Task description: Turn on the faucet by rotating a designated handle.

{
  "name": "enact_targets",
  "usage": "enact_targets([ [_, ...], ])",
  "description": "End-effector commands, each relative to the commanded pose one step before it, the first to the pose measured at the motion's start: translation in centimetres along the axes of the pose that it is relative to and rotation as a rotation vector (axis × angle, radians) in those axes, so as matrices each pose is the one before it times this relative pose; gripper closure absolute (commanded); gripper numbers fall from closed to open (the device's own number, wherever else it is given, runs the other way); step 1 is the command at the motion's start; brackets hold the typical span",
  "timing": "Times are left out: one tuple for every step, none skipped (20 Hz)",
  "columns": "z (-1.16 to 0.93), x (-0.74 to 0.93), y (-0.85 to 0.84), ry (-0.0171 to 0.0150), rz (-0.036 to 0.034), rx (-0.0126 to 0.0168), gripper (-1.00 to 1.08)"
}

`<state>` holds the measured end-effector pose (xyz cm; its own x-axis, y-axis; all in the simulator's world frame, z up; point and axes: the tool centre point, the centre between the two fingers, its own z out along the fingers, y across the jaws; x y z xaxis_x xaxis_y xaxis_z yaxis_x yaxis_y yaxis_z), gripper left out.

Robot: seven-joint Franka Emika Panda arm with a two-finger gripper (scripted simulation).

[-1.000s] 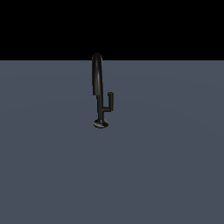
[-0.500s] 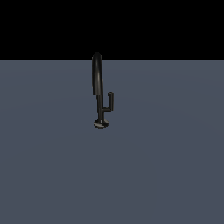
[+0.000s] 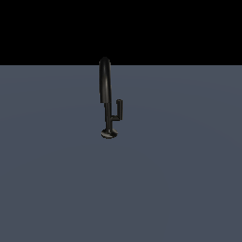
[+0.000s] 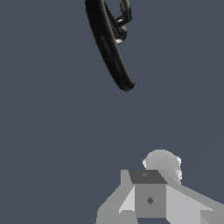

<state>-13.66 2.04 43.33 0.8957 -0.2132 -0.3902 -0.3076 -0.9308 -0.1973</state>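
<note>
Grey flat floor (image 3: 179, 189) shows in both views, under a black backdrop in the exterior one only; nearest the wrist camera sits the gripper (image 4: 150, 200), well apart from the fixture, and whether its jaws are apart or together cannot be told. Farther off, mid-floor, stands the faucet (image 3: 104, 80). Its handle (image 3: 119, 108), just beside the stem, looks rigid, glossy and probably slippery, so grip or push the upright peg low.

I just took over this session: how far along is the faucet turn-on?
Nothing looks done yet. The handle stands upright beside the stem of the faucet on the exterior view's right, untouched, and no arm appears in that view. In hand: the gripper shows in the wrist view, apart from the spout, holding nothing visible. Left: reach the handle, grip it, rotate it.
</note>
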Motion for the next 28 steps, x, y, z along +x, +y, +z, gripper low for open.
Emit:
enact_targets([
  [0.141, 1.562, -0.382, -0.03696, 0.03456, 0.03545, 1.08],
  [0.053, 0.618, -0.156, -0.01481, 0.01367, 0.01418, 1.08],
  [0.053, 0.622, -0.156, -0.0149, 0.01373, 0.01427, 1.08],
  [0.052, 0.625, -0.156, -0.01498, 0.01379, 0.01436, 1.08],
  [0.052, 0.627, -0.157, -0.01506, 0.01384, 0.01444, 1.08],
  [0.052, 0.63, -0.158, -0.01514, 0.0139, 0.01453, 1.08],
  [0.052, 0.633, -0.158, -0.01523, 0.01396, 0.01462, 1.08],
  [0.052, 0.637, -0.159, -0.01532, 0.01402, 0.01472, 1.08],
  [0.052, 0.639, -0.16, -0.01541, 0.01408, 0.0148, 1.08],
  [0.051, 0.643, -0.16, -0.01551, 0.01415, 0.01491, 1.08],
  [0.051, 0.646, -0.161, -0.0156, 0.01421, 0.01499, 1.08],
  [0.051, 0.649, -0.162, -0.0157, 0.01428, 0.0151, 1.08],
  [0.051, 0.653, -0.162, -0.01581, 0.01436, 0.0152, 1.08],
  [0.051, 0.657, -0.162, -0.01592, 0.01444, 0.01531, 1.08],
  [0.051, 0.66, -0.164, -0.01603, 0.01452, 0.01542, 1.08],
  [0.05, 0.664, -0.164, -0.01616, 0.01462, 0.01554, 1.08],
  [0.05, 0.668, -0.165, -0.01627, 0.01471, 0.01565, 1.08],
  [0.05, 0.673, -0.166, -0.01642, 0.01483, 0.01579, 1.08],
  [0.05, 0.678, -0.167, -0.01655, 0.01494, 0.01592, 1.08],
  [0.05, 0.683, -0.168, -0.0167, 0.01506, 0.01606, 1.08],
  [0.05, 0.687, -0.169, -0.01684, 0.01518, 0.0162, 1.08],
  [0.05, 0.694, -0.171, -0.01701, 0.01533, 0.01637, 1.08],
  [0.05, 0.7, -0.172, -0.01718, 0.01547, 0.01653, 1.08],
  [0.05, 0.706, -0.173, -0.01735, 0.01563, 0.0167, 1.08],
  [0.05, 0.712, -0.175, -0.01754, 0.0158, 0.01688, 1.08],
  [0.05, 0.72, -0.177, -0.01773, 0.01598, 0.01708, 1.08],
  [0.05, 0.727, -0.179, -0.01793, 0.01617, 0.01728, 1.08],
  [0.05, 0.735, -0.181, -0.01815, 0.01637, 0.0175, 1.08],
])
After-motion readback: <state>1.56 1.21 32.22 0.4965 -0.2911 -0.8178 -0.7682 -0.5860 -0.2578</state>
